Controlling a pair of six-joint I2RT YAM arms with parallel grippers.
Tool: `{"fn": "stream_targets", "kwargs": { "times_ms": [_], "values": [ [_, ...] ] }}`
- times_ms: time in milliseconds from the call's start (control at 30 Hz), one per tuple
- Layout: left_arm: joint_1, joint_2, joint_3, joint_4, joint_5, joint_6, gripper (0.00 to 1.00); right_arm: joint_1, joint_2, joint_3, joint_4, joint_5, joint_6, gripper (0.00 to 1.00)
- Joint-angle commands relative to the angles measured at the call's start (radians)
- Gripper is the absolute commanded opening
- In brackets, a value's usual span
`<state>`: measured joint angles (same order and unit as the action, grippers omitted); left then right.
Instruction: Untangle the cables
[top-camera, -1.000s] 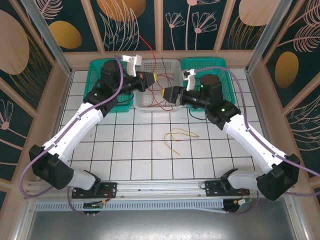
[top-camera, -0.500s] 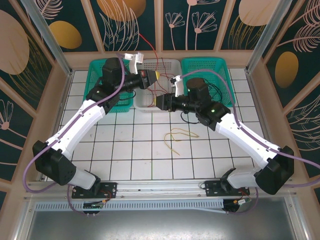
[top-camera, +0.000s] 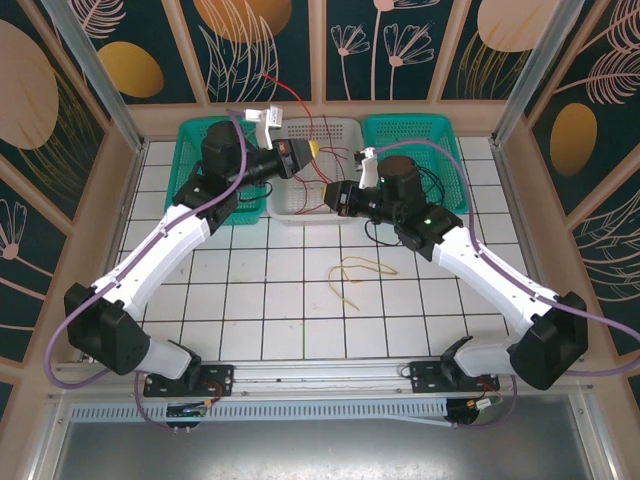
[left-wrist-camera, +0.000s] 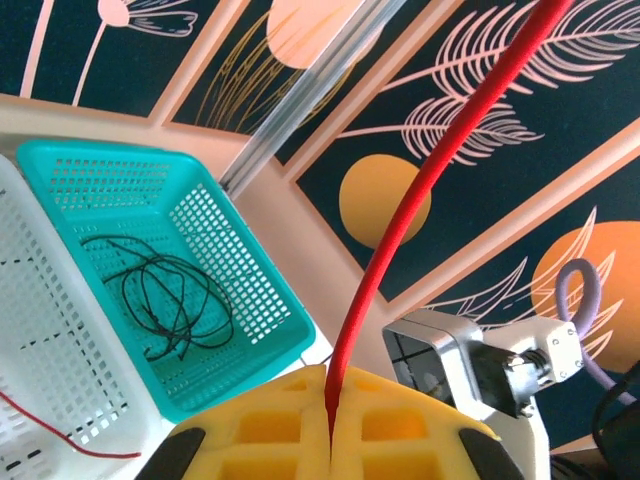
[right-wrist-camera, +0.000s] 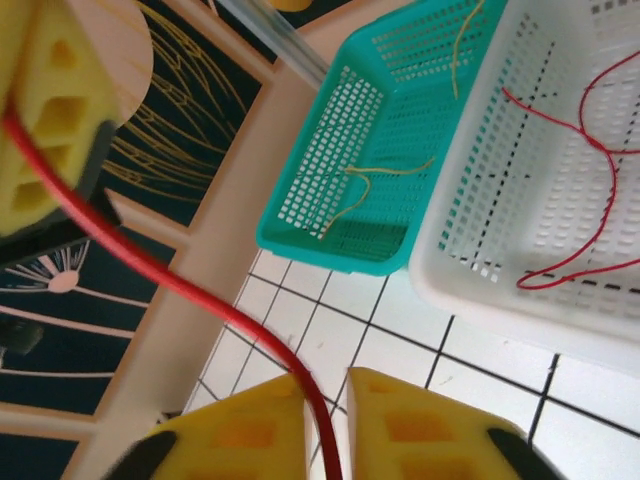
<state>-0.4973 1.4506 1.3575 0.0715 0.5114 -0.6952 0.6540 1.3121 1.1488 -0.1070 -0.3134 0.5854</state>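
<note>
Above the white basket (top-camera: 285, 205) our left gripper (left-wrist-camera: 330, 400) clamps the red cable (left-wrist-camera: 422, 190), which slants down between the slightly parted jaws of our right gripper (right-wrist-camera: 333, 400).

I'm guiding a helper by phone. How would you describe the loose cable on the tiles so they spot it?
On the white-tiled table, find the white basket at the far edge's middle. Nearer than it, on bare tiles, lies a thin pale yellow cable in flat loops. The red cables sit in that basket; this one is yellow and outside.
</note>
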Motion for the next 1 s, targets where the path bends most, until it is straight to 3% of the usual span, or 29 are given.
{"fn": "stream_targets", "kwargs": {
  "times_ms": [0, 100, 200, 500, 667, 867, 967],
  "values": [
    [0.008, -0.048, 0.010, 0.054, -0.056, -0.002, 0.00, -0.009, 0.010, -0.016, 0.033, 0.035, 0.051, 0.34],
    [0.011, -0.044, 0.042, -0.020, -0.110, 0.022, 0.00, -0.011, -0.006, -0.027, 0.018, 0.033, 0.028, 0.39],
    [0.015, -0.041, 0.053, -0.023, -0.110, 0.021, 0.00, -0.012, -0.020, -0.045, 0.004, 0.023, 0.022, 0.30],
    [0.016, -0.032, 0.072, -0.024, -0.108, 0.019, 0.00, -0.013, -0.038, -0.087, 0.006, 0.033, 0.032, 0.35],
    [0.017, -0.029, 0.068, -0.019, -0.090, 0.019, 0.00, -0.014, -0.038, -0.091, 0.031, 0.029, 0.056, 0.10],
    [0.028, -0.022, 0.075, -0.084, -0.171, 0.006, 0.00, -0.056, -0.064, -0.137, 0.124, -0.016, 0.148, 0.00],
    [0.056, -0.012, 0.066, -0.136, -0.228, -0.042, 0.00, -0.082, -0.087, -0.175, 0.190, -0.044, 0.205, 0.00]
  ]
}}
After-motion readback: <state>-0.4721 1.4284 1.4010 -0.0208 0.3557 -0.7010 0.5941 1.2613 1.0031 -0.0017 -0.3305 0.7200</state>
